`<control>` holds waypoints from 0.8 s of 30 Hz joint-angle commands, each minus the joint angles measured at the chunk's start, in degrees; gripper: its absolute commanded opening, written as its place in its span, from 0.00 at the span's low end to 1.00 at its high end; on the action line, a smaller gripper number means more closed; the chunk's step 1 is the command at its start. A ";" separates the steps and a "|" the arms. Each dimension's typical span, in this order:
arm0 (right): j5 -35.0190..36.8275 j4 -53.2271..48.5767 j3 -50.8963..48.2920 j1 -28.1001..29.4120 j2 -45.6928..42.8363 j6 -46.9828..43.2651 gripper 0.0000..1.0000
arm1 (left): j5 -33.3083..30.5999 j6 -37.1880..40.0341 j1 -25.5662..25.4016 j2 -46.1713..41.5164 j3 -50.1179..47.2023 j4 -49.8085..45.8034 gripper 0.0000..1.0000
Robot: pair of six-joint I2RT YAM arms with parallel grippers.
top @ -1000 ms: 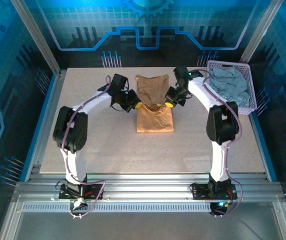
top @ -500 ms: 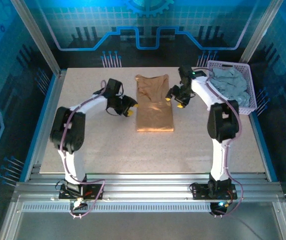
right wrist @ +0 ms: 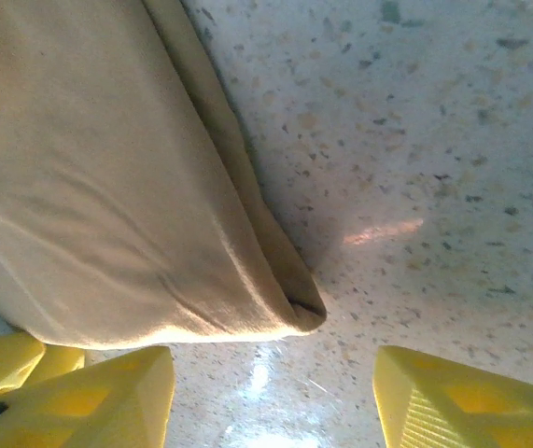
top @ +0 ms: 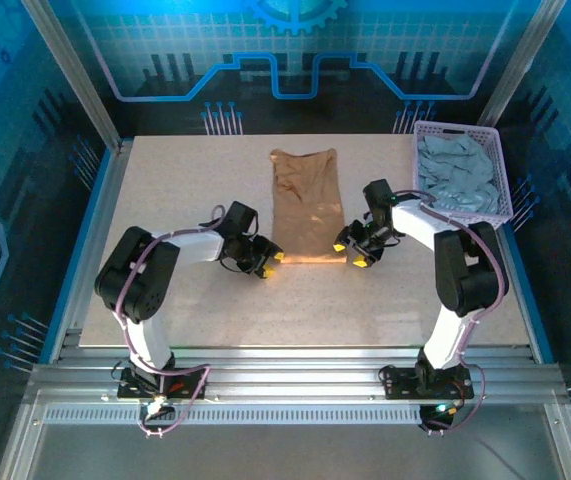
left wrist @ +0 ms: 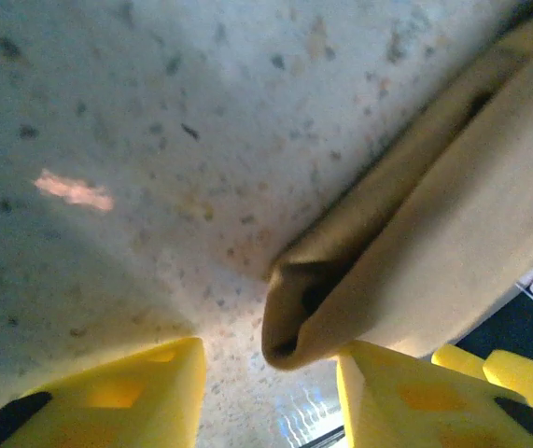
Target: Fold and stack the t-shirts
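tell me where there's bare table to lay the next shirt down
Bare: the wide near strip of table between the arms, and the far-left area beside the tan shirt. Crowded: the shirt's near corners, where the left gripper and right gripper sit, and the basket corner.

Your tabletop (top: pixel 215 300) is a pale speckled stone-look slab, beige with dark flecks up close. At 12 o'clock behind it there's a back wall (top: pixel 295 50) done in glowing blue circuit lines, with a gear shape at the top. Silver metal posts (top: pixel 70 75) slant up around 10 and 2 o'clock, and ribbed aluminium rails (top: pixel 295 385) run along 6 o'clock. The light's bluish overall, plus a small pinkish glint (right wrist: pixel 383 231) on the stone.
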 commanded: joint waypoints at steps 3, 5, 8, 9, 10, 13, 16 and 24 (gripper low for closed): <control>-2.94 3.13 -0.42 0.35 2.38 1.57 0.58 | -1.61 0.24 0.72 3.12 3.73 3.13 0.35; -2.76 2.77 -0.16 0.58 3.02 2.02 0.56 | -1.67 0.45 0.77 3.73 4.59 3.70 0.31; -2.90 2.52 0.61 0.97 4.79 2.90 0.49 | -1.14 0.59 0.77 4.81 5.70 4.28 0.22; -2.79 2.49 0.87 1.13 5.51 3.29 0.47 | -1.00 0.65 0.72 5.15 6.09 4.41 0.18; -2.82 2.64 1.17 1.33 6.09 3.65 0.45 | -0.88 0.73 0.72 5.41 6.35 4.41 0.14; -2.47 1.96 3.34 1.80 8.07 4.40 0.35 | -0.91 1.04 0.73 5.47 6.96 3.61 0.03; -0.11 -0.56 6.34 2.32 9.23 4.75 0.09 | -1.14 2.11 0.83 4.88 7.46 1.93 0.00; 2.68 -5.94 4.04 3.50 3.35 2.21 0.00 | 1.21 9.31 0.44 -1.37 4.02 -7.76 0.00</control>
